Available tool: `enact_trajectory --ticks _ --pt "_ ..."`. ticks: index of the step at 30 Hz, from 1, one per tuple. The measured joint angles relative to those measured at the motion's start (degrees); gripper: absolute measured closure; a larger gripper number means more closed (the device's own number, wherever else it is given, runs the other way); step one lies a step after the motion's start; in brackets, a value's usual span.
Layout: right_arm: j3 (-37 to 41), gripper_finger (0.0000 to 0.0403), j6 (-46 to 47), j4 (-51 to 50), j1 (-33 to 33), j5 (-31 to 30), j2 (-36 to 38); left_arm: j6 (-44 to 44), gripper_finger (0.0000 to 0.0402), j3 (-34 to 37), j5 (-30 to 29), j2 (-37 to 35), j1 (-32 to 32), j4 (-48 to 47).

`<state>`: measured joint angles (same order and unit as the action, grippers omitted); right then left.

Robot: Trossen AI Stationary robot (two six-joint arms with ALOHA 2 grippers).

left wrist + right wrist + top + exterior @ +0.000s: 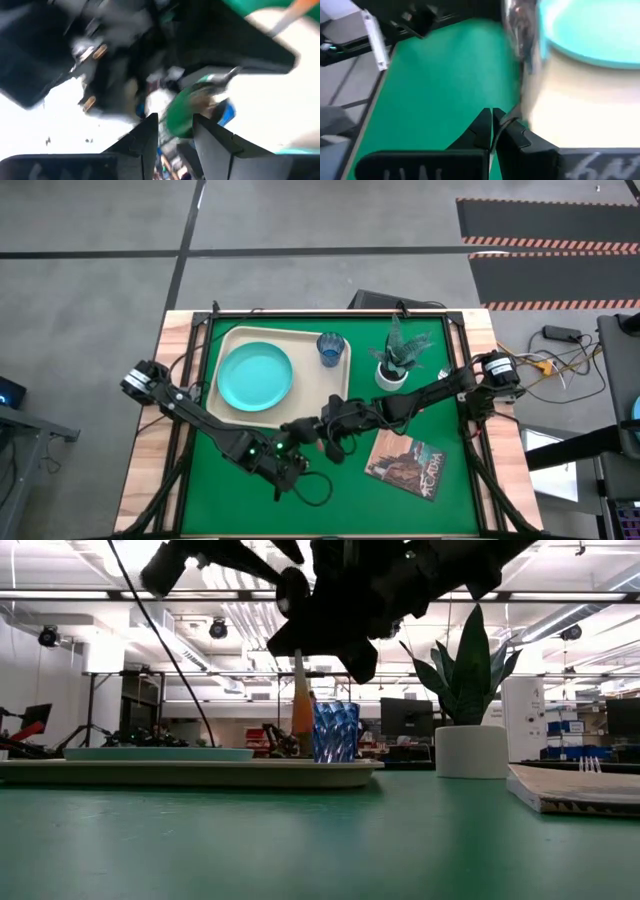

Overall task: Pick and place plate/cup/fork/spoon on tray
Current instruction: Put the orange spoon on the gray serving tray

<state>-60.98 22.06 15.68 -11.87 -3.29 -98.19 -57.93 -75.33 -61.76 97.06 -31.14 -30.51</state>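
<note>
**Carrying the spoon over the tray's near edge**

Pinched at its thin metal neck, the spoon (521, 35) hangs out ahead of the right hand (492, 117), whose fingers are pressed together on it. Its shiny rounded bowl is above the cream floor of the tray (335, 395), just short of the turquoise plate (600, 35). Holding it by the neck leaves the bowl free, and that seems meant to let the left hand take the spoon.

An upright red-orange handle (302, 710) shows in the low view beneath the dark hands, in line with the blue cup (335, 730). I take it for the spoon's own handle, though I cannot tell for sure. I cannot find the fork.

The plate and cup already sit on the tray, the cup at its far corner.

The left hand (175, 125) is close by at the tray's near corner, fingers spread and holding nothing. Farther out on the green surface (350, 500) stand the potted plant (392, 375) and the book (405, 463), both clear of the tray.
</note>
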Motion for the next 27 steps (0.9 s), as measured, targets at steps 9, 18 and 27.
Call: enact_trajectory --ticks 9,18,27 --pt "0.4 0.0395 -2.5 0.8 0.0 -6.3 0.0 16.1 0.0295 1.6 -1.5 -6.6 -0.1 -4.1" --pt "4.8 0.0395 -4.8 11.8 0.0 -15.4 0.1 51.9 0.0295 10.6 0.1 -13.9 -0.1 0.2" --pt "7.4 0.0395 -10.2 21.5 -0.5 -18.3 0.1 50.2 0.0295 27.5 0.3 -14.6 0.1 41.2"
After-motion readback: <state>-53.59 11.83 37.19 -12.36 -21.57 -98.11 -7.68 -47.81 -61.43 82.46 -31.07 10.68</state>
